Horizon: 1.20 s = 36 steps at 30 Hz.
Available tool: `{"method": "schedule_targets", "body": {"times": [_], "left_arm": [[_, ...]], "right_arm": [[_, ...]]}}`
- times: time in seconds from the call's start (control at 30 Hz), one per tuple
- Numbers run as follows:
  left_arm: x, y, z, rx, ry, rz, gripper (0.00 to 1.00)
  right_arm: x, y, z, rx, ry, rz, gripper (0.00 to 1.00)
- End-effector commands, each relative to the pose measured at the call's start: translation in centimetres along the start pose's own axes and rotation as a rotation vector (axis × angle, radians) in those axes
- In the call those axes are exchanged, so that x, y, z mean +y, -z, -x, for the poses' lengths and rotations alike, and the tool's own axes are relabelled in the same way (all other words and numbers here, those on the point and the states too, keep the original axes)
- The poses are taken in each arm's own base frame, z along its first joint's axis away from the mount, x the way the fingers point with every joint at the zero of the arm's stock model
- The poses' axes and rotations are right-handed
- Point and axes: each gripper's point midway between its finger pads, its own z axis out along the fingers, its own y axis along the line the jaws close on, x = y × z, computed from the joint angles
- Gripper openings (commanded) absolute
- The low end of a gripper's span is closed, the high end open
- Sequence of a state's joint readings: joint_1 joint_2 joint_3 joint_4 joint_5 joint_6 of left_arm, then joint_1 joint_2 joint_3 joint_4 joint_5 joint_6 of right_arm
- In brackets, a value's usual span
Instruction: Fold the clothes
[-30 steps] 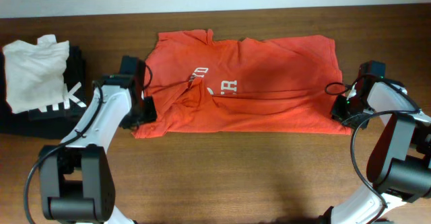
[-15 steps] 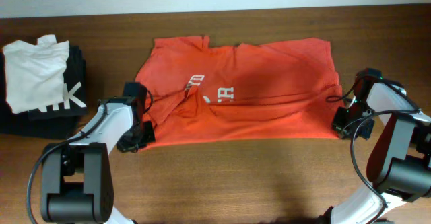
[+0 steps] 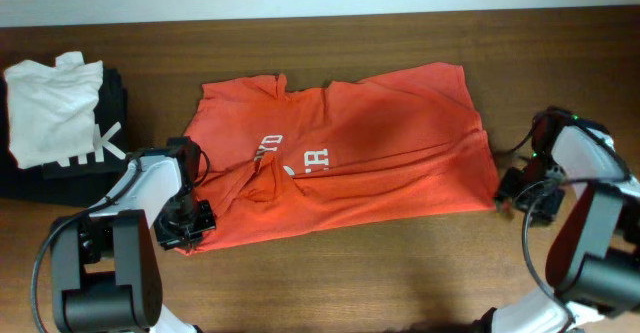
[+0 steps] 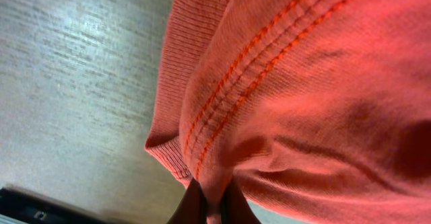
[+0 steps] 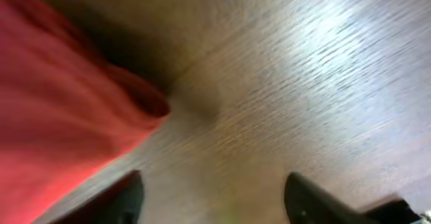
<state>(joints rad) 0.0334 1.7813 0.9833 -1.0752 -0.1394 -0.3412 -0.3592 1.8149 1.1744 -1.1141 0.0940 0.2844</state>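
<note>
The orange-red T-shirt point(image 3: 360, 153) with white lettering lies spread and rumpled across the middle of the wooden table, tilted with its left side nearer the front. My left gripper point(image 3: 188, 228) is shut on the shirt's front left corner; in the left wrist view the stitched hem point(image 4: 269, 83) bunches between the fingertips point(image 4: 214, 207). My right gripper point(image 3: 512, 195) is open just off the shirt's front right corner; in the right wrist view its fingers point(image 5: 212, 200) straddle bare wood with the shirt edge point(image 5: 60, 130) to the left.
A plain white folded garment point(image 3: 52, 108) lies on a black folded garment with white letters point(image 3: 100, 153) at the table's left edge. Bare wood point(image 3: 350, 273) runs along the front. A pale wall borders the far edge.
The shirt has been dragged toward the front and left. My left gripper moved forward and has shut on its corner. My right gripper moved forward and has let go of the right corner.
</note>
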Motion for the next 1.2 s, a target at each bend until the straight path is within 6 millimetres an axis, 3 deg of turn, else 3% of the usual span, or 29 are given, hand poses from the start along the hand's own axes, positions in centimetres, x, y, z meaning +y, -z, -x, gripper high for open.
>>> {"method": "schedule_targets", "body": {"times": [0.0,0.13,0.4,0.43,0.53,0.57,0.67,0.77,0.83,1.07,1.13,1.17], "left_arm": [[0.2,-0.2,0.2,-0.009,0.019,0.007,0.00],[0.2,-0.2,0.3,-0.009,0.019,0.007,0.00],[0.1,-0.2,0.3,-0.009,0.020,-0.001,0.00],[0.0,-0.2,0.3,-0.011,0.020,-0.002,0.00],[0.0,-0.2,0.3,-0.012,0.020,-0.002,0.00],[0.0,-0.2,0.3,-0.011,0.020,-0.002,0.00],[0.1,-0.2,0.3,-0.009,0.015,0.002,0.00],[0.2,-0.2,0.1,-0.003,0.014,0.005,0.00],[0.3,-0.2,-0.2,0.012,0.012,0.011,0.00],[0.6,0.0,-1.0,0.040,0.007,0.021,0.00],[0.5,1.0,-0.3,-0.002,0.014,0.006,0.02],[0.5,1.7,0.0,-0.028,0.018,-0.004,0.28]], "right_arm": [[0.6,0.8,0.5,-0.043,-0.007,0.048,0.72],[2.3,0.7,1.0,-0.054,-0.005,0.138,0.66],[3.3,-3.1,1.4,-0.115,-0.005,0.188,0.53],[3.7,-3.3,1.4,-0.120,-0.004,0.207,0.49],[3.7,-3.6,1.4,-0.123,-0.004,0.207,0.06],[3.6,-3.6,1.4,-0.123,-0.005,0.204,0.04],[2.5,-3.8,0.4,-0.083,-0.034,0.149,0.04],[-2.6,-3.9,-1.9,-0.033,-0.235,-0.129,0.04],[-4.2,-3.5,-2.9,-0.016,-0.280,-0.223,0.04],[-4.9,-3.0,-3.9,0.005,-0.299,-0.256,0.04],[-5.0,-2.1,-3.9,-0.020,-0.305,-0.244,0.12],[-4.9,-1.3,-3.7,-0.048,-0.305,-0.225,0.31]]}}
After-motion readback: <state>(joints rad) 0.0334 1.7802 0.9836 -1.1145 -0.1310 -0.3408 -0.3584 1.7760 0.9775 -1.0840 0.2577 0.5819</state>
